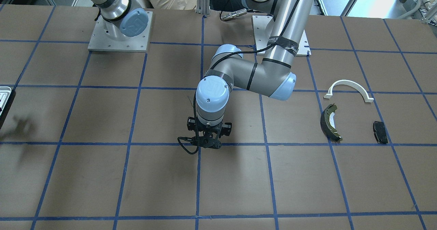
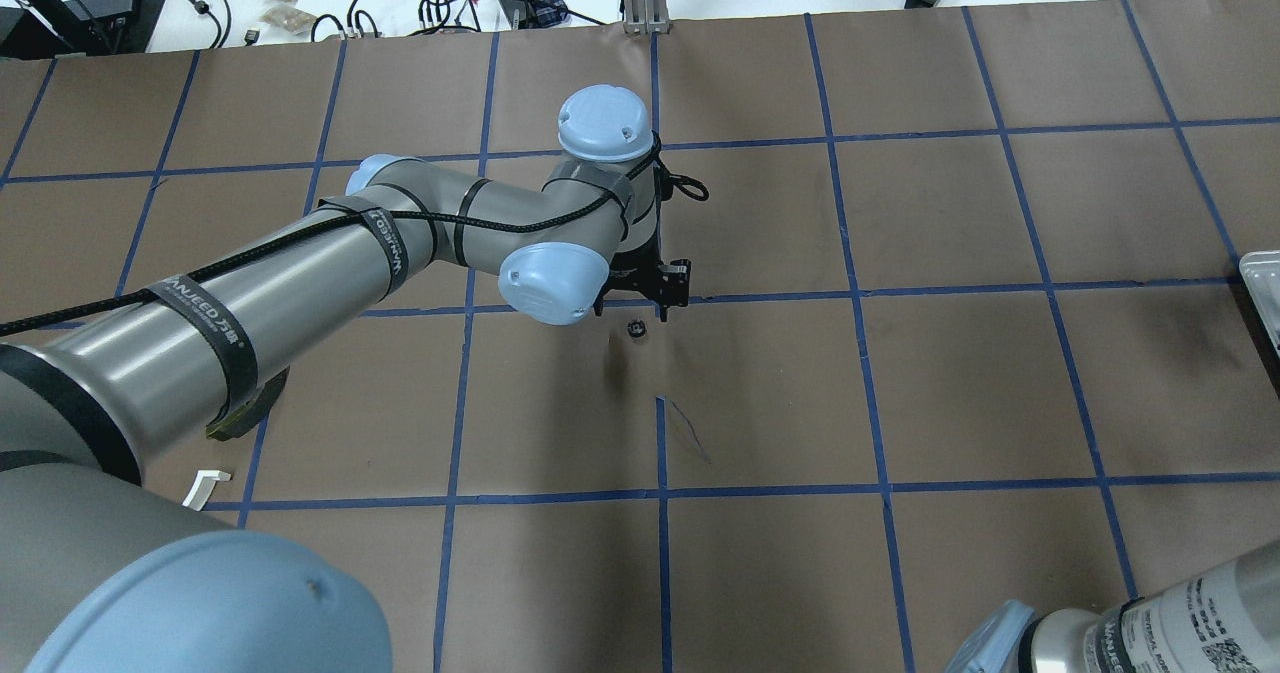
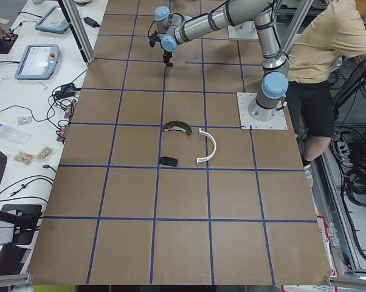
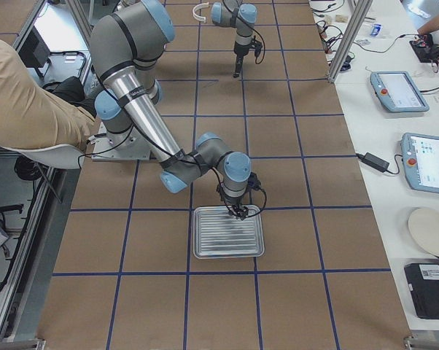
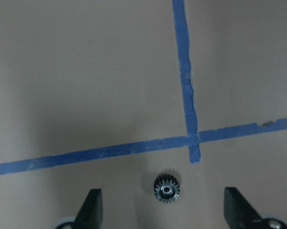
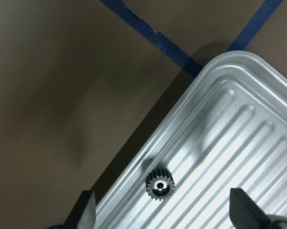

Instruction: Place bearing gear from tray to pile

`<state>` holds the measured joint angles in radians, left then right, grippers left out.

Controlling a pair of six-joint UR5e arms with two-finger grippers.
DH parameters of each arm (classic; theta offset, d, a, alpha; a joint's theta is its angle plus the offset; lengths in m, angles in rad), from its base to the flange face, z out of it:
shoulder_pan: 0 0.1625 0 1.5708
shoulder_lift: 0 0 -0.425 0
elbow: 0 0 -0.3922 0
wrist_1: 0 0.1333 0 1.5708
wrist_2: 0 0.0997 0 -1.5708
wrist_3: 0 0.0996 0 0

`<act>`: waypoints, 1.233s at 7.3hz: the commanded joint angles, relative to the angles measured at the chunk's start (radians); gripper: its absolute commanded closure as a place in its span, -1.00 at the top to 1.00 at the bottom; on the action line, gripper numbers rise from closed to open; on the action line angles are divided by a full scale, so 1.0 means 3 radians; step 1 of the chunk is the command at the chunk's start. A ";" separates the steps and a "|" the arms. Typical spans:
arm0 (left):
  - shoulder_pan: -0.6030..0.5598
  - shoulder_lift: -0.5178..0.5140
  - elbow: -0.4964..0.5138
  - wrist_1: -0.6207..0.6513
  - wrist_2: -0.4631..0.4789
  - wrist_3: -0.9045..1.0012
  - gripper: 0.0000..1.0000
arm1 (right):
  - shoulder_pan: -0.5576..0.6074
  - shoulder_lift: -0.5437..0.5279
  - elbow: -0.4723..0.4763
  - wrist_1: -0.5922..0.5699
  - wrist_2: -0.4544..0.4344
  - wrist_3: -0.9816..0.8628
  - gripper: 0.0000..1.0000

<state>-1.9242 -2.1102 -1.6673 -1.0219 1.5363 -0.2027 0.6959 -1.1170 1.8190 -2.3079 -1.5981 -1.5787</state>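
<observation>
A small dark bearing gear (image 6: 158, 186) lies in the silvery ridged tray (image 6: 239, 133), by the middle of one rim. My right gripper (image 6: 165, 210) is open just above it, its fingers on either side. A second gear (image 5: 167, 187) lies on the brown table near a blue tape crossing, also seen from overhead (image 2: 634, 329). My left gripper (image 5: 165, 210) is open right above it, apart from it. The pile lies far off: a white arch (image 1: 348, 86), a brake shoe (image 1: 329, 120) and a black pad (image 1: 380, 131).
The tray (image 4: 227, 240) sits at the table end on my right, with my right gripper (image 4: 239, 212) over its far rim. The left arm (image 2: 470, 218) reaches to the table's middle. A person sits behind the robot. Blue tape squares mark the table.
</observation>
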 commanded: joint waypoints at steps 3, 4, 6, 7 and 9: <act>-0.0013 -0.0022 -0.0072 0.0006 -0.0003 -0.0004 0.32 | -0.0034 0.0098 -0.0040 -0.0146 0.0009 -0.0715 0.92; -0.0013 -0.0022 -0.0067 0.0001 -0.0003 0.0006 0.05 | -0.0039 0.0098 -0.0030 -0.0141 0.0004 -0.0821 0.91; -0.0013 -0.0027 -0.0062 0.0006 -0.0003 0.0006 -0.08 | -0.0039 0.0103 -0.0020 -0.0141 0.0009 -0.0884 0.76; -0.0013 -0.0027 -0.0062 0.0006 -0.0003 0.0006 -0.08 | -0.0039 0.0103 -0.0009 -0.0130 0.0004 -0.0874 0.69; -0.0013 -0.0027 -0.0062 0.0006 -0.0003 0.0006 -0.08 | -0.0034 0.0159 -0.0009 -0.0130 0.0004 -0.0838 0.61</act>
<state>-1.9278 -2.1184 -1.6860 -1.0201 1.5355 -0.2010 0.6844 -1.0809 1.8156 -2.3461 -1.5974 -1.8387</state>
